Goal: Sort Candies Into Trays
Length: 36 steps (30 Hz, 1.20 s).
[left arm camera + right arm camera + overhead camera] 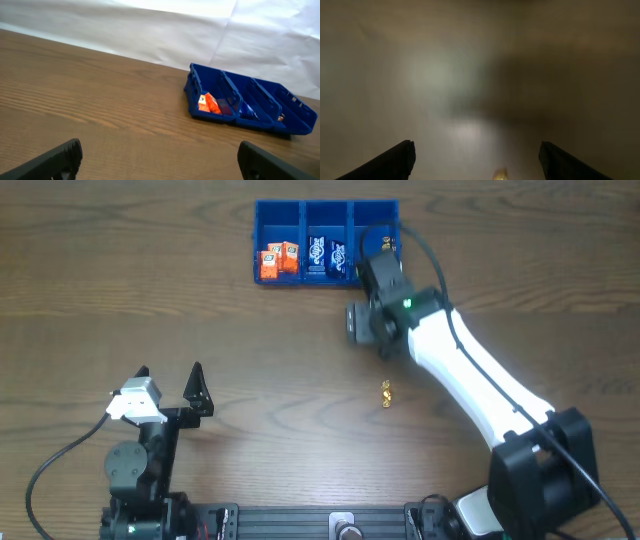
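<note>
The left jaws and right jaws stand open. The gold candy [386, 392] lies on the tabletop [120, 300], centre frame, below the blue tray [256, 240]. Risk: off-centre closure of the right jaws may flick it aside.

Tray [327, 202] far back on table [150, 300], candies [280, 262] inside (left, middle compartments), loose candy [386, 392] before it

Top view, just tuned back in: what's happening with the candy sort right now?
The right gripper hangs open over the table near one loose gold candy, holding nothing. The blue tray already holds orange candies in its left bin, blue candies in the middle and a gold piece in the right. The left gripper sits open near its base, away from everything.
</note>
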### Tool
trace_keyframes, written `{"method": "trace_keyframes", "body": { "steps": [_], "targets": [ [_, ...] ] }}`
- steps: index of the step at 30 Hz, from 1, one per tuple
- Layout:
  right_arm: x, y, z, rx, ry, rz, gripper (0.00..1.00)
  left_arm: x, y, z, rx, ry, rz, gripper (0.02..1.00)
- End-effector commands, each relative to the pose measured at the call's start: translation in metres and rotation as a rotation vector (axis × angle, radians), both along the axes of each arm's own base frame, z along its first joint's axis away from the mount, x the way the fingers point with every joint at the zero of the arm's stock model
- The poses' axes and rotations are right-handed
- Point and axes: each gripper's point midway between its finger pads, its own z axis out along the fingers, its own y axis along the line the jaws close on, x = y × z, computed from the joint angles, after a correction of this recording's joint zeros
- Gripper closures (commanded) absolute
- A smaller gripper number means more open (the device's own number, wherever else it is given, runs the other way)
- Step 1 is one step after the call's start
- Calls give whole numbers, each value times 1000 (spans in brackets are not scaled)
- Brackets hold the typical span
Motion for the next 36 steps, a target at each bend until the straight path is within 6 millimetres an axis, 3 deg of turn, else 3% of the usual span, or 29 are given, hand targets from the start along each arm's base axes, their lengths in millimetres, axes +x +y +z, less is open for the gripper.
{"method": "trace_keyframes", "body": {
  "steps": [1,8,13,21,23,30,36],
  "targets": [
    [-42,-13,-49,-7,163,-60,183,-1,-2,-16,14,43,-17,20],
    [-72,-26,-73,-53,261,-63,209,-1,-2,-16,14,43,-17,20],
    [-89,-34,-87,-78,323,-94,281,-1,-2,-16,14,43,-17,20],
    [-95,-37,-96,-96,363,-96,305,-1,-2,-16,14,43,-17,20],
    [-95,-36,-98,-94,366,-95,345,-1,-2,-16,14,43,-17,20],
    [-92,-34,-98,-87,355,-99,643,-1,-2,-16,14,43,-17,20],
    [-90,-33,-98,-79,347,-113,801,-1,-2,-16,14,43,-17,20]
  ]
}}
